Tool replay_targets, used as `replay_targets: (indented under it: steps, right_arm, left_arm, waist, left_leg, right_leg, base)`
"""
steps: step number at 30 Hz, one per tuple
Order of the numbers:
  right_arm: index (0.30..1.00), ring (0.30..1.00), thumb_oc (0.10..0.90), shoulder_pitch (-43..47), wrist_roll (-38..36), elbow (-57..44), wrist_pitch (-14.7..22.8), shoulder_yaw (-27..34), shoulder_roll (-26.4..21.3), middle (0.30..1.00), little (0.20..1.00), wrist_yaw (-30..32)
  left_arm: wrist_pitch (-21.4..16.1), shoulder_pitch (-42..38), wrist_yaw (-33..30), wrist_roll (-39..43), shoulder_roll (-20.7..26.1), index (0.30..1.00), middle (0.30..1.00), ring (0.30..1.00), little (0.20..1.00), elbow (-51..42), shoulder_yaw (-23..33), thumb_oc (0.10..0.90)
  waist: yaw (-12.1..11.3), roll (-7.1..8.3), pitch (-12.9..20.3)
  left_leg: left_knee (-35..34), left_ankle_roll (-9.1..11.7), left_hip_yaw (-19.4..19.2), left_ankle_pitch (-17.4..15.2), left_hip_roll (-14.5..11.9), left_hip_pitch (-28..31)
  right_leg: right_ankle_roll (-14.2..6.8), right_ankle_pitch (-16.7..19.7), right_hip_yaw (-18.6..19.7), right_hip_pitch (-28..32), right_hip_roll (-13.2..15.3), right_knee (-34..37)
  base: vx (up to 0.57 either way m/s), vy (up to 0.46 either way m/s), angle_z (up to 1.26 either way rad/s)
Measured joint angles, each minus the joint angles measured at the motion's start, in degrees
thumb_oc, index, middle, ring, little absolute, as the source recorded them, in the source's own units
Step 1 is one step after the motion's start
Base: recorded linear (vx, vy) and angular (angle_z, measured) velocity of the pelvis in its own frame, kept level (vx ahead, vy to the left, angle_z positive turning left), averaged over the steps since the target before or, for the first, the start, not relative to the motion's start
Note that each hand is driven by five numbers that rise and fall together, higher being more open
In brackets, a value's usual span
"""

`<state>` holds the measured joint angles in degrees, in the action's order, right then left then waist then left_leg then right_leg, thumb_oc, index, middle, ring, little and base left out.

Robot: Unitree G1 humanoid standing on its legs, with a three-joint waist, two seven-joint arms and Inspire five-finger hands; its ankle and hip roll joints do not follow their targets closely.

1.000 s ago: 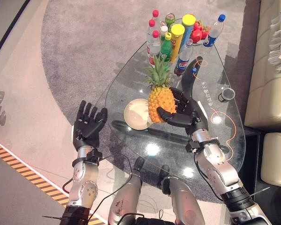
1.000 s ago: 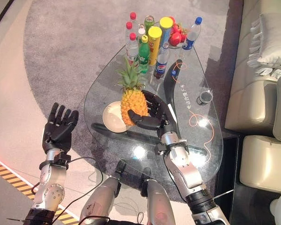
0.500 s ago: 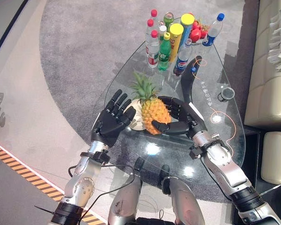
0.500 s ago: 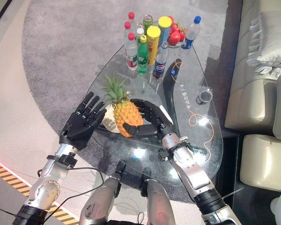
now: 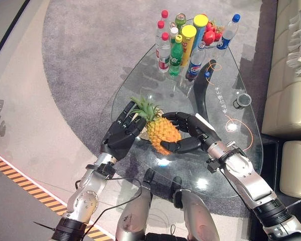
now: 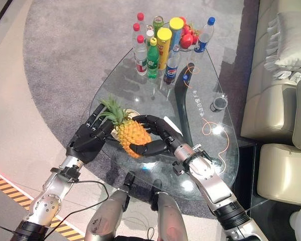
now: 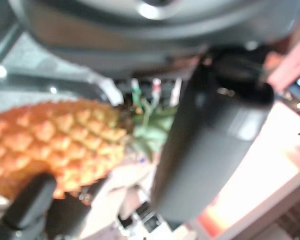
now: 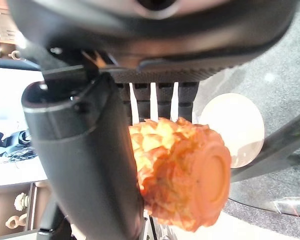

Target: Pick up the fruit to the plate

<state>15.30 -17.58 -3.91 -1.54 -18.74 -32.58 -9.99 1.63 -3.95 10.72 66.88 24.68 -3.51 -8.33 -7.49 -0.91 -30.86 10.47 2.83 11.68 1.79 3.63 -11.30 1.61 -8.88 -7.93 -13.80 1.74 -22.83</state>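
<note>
A pineapple (image 5: 163,133) lies tilted above the glass table, its green crown (image 5: 143,108) pointing left. My right hand (image 5: 196,133) is shut on it from the right, with fingers over the top and the thumb across the near side. My left hand (image 5: 119,136) stands open on the pineapple's left side, its straight fingers against the crown and the fruit's flank (image 7: 55,140). The pale round plate (image 8: 237,122) sits on the table beyond the fruit, mostly hidden by the pineapple in the eye views.
At the table's far end stand several bottles (image 5: 176,47), two yellow-lidded canisters (image 5: 190,42) and red fruit (image 5: 209,36). A small dark cup (image 5: 243,100) sits near the right rim of the glass table (image 5: 236,155). A beige sofa (image 5: 291,75) flanks the right.
The right hand carried the pineapple left and nearer, tipping it from upright to crown-left. The left hand swung in from the left until its fingers met the fruit.
</note>
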Motion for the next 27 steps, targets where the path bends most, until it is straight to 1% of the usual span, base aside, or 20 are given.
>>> replay_targets:
  steps: [8,12,14,16,17,19,22,27]
  right_arm:
    - [0.300,0.300,0.100,0.09,0.17,0.00,-0.95,-0.39,-0.69,0.300,0.200,-0.81]
    - [0.300,0.300,0.100,0.33,3.64,-0.23,-1.10,-0.64,-0.95,0.300,0.200,-1.68]
    - [0.300,0.300,0.100,0.32,6.71,-1.23,-1.66,-0.87,-1.11,0.300,0.200,-2.42]
    - [0.300,0.300,0.100,0.50,9.58,-2.36,-2.13,-1.80,-1.86,0.300,0.200,-2.47]
    - [0.300,0.300,0.100,1.15,11.80,-3.27,-3.02,-2.89,-2.83,0.300,0.200,-2.69]
    - [0.300,0.300,0.100,2.73,13.76,-4.62,-3.85,-4.45,-4.42,0.300,0.200,-3.01]
    - [0.300,0.300,0.100,4.15,14.56,-4.74,-4.22,-5.87,-5.30,0.300,0.200,-3.67]
    - [0.300,0.300,0.100,4.92,14.32,-5.20,-4.32,-7.10,-5.45,0.300,0.200,-4.30]
  left_arm:
    - [1.32,0.19,0.00,-0.01,0.87,0.900,0.900,0.900,0.900,0.04,-0.04,0.800]
    - [1.48,1.16,-0.07,-0.02,1.60,0.900,0.900,0.900,0.900,0.09,-0.28,0.800]
    - [1.48,2.23,-0.28,-0.05,1.64,0.900,0.900,0.900,0.900,0.09,-0.39,0.800]
    - [1.33,2.74,-1.57,-0.26,1.69,0.900,0.900,0.900,0.900,0.10,-1.04,0.800]
    - [1.27,2.89,-3.13,-0.28,1.78,0.900,0.900,0.900,0.900,0.10,-1.90,0.800]
    - [1.28,2.92,-4.63,-0.28,1.67,0.900,0.900,0.900,0.900,0.12,-2.33,0.800]
    - [1.27,3.37,-5.21,-0.26,1.67,0.900,0.900,0.900,0.900,0.20,-2.33,0.800]
    - [1.03,3.97,-5.24,-0.23,1.51,0.900,0.900,0.900,0.900,0.22,-2.35,0.800]
  waist:
    - [0.04,0.00,0.00]
    - [0.19,0.00,0.00]
    - [0.27,0.00,0.00]
    - [0.25,0.00,0.00]
    - [0.19,0.00,0.00]
    - [0.21,0.00,0.00]
    - [0.18,0.00,0.00]
    - [-0.07,0.00,0.00]
  left_leg:
    - [0.32,-0.07,0.00,-0.04,0.14,-0.14]
    - [0.55,-0.13,0.01,-0.13,0.24,-0.23]
    - [0.57,-0.15,0.01,-0.15,0.27,-0.28]
    - [0.57,-0.16,0.01,-0.16,0.29,-0.28]
    - [0.58,-0.17,0.02,-0.17,0.31,-0.39]
    - [0.67,-0.16,0.01,-0.16,0.34,-1.18]
    - [0.65,-0.16,0.02,-0.15,0.36,-1.18]
    - [0.64,-0.16,0.05,-0.15,0.47,-1.14]
  right_leg:
    - [-0.09,-0.05,0.00,0.00,0.11,-0.08]
    - [-0.24,-0.14,0.00,0.00,0.19,-0.11]
    - [-0.24,-0.14,0.00,-0.01,0.22,-0.11]
    - [-0.28,-0.17,0.00,-0.01,0.23,-0.09]
    - [-0.31,-0.20,0.00,-0.12,0.24,-0.08]
    - [-0.26,-0.16,0.01,-0.96,0.27,-0.24]
    - [-0.15,-0.12,0.06,-1.05,0.26,-0.63]
    - [-0.18,-0.17,0.07,-1.05,0.26,-0.74]
  base:
    - [0.00,0.000,0.00]
    - [0.00,0.000,0.00]
    - [0.00,0.000,0.00]
    - [0.00,0.000,0.00]
    - [0.00,0.000,0.00]
    - [0.00,0.000,0.00]
    - [0.00,0.000,0.00]
    - [0.00,0.000,0.00]
